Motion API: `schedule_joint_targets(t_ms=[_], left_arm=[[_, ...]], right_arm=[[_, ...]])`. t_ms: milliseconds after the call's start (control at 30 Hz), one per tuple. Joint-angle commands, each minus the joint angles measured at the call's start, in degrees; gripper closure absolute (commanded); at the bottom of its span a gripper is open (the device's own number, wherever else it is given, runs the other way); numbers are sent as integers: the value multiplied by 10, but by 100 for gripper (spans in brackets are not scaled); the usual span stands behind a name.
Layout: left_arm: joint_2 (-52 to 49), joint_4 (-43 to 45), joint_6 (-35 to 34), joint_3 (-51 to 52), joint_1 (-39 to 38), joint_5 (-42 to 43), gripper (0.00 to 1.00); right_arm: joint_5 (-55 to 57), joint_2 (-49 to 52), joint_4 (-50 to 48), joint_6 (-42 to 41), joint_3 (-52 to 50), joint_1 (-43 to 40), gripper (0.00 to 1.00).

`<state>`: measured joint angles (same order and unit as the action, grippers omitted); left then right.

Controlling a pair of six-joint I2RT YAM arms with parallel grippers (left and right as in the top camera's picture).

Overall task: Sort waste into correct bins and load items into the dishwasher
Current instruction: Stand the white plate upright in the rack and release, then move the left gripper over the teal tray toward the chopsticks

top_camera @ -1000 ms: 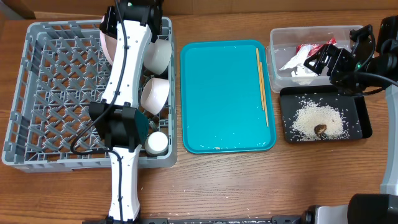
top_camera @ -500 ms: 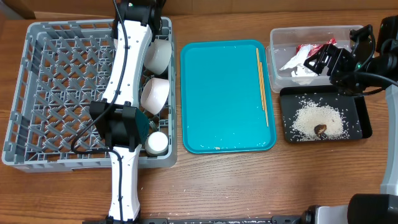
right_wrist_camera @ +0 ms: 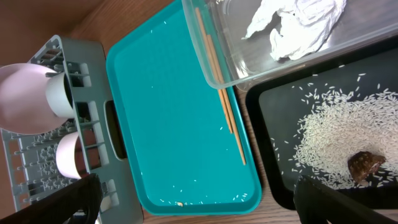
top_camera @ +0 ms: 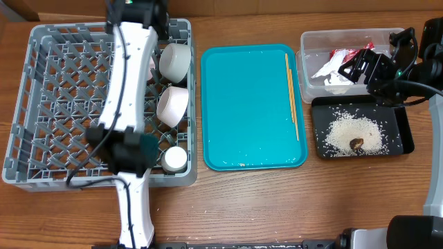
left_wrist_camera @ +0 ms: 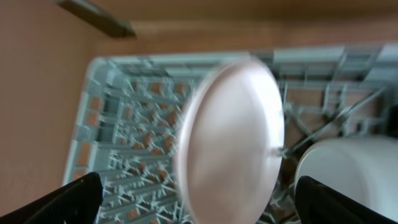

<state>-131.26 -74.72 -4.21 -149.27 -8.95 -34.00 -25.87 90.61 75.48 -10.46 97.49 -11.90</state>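
Note:
The pinkish plate [left_wrist_camera: 230,137] stands on edge in the grey dishwasher rack [left_wrist_camera: 112,124], between the wide-apart fingers of my open left gripper [left_wrist_camera: 211,208], and neither finger touches it. Two white bowls [top_camera: 175,61] [top_camera: 172,104] and a small cup [top_camera: 174,159] sit along the rack's right side. The chopsticks [top_camera: 291,97] lie on the teal tray [top_camera: 249,111]. The napkin [top_camera: 331,70] and red wrapper [top_camera: 349,54] lie in the clear tub [top_camera: 311,41]. Rice [top_camera: 353,135] and a brown lump [top_camera: 357,144] are in the black tray [top_camera: 405,138]. My right gripper [right_wrist_camera: 202,208] hangs open and empty over the tub's near edge.
My left arm [top_camera: 128,104] runs lengthwise over the rack and hides the plate from above. A few rice grains [right_wrist_camera: 205,199] lie scattered on the teal tray. Bare wooden table [top_camera: 277,200] runs along the front.
My left gripper has gone from shut to open and let go of the plate, which now stands in the rack. The left arm has swung slightly leftward. The right arm has not moved.

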Motion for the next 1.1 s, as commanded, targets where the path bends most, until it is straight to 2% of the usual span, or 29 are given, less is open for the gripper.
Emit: schedule_joint_targets(t_ms=[0,100,167,233,300,367,433,567,700,867,1067], left_arm=[[94,11,-12,-18,-1,82,0],[118,12,-12,-18,-1,235,0],[120,2,-12,-17,-1,421,0],[106,-10,-56,-15,-6,523,0],[85,-25,-124,-12,-25,515,0],[45,-38,-189,-11,-60,469,0],[5,-33,-220,-11,-93,460,0],[-61,4,-229,-11,-150,443,0],[-118,40,-261,-11,-199,368,0],[-180,87,-274,-11,-256,346,0],[-230,106,-323,-11,-298,243,0]], right_arm=[[3,-1,-3,5,0,3,0],[3,-1,-3,5,0,3,0],[3,-1,-3,5,0,3,0],[3,-1,-3,5,0,3,0],[3,-1,-3,5,0,3,0],[3,-1,-3,5,0,3,0],[3,-1,-3,5,0,3,0],[4,-1,-3,5,0,3,0],[3,-1,-4,5,0,3,0],[3,-1,-3,5,0,3,0],[3,-1,-4,5,0,3,0]])
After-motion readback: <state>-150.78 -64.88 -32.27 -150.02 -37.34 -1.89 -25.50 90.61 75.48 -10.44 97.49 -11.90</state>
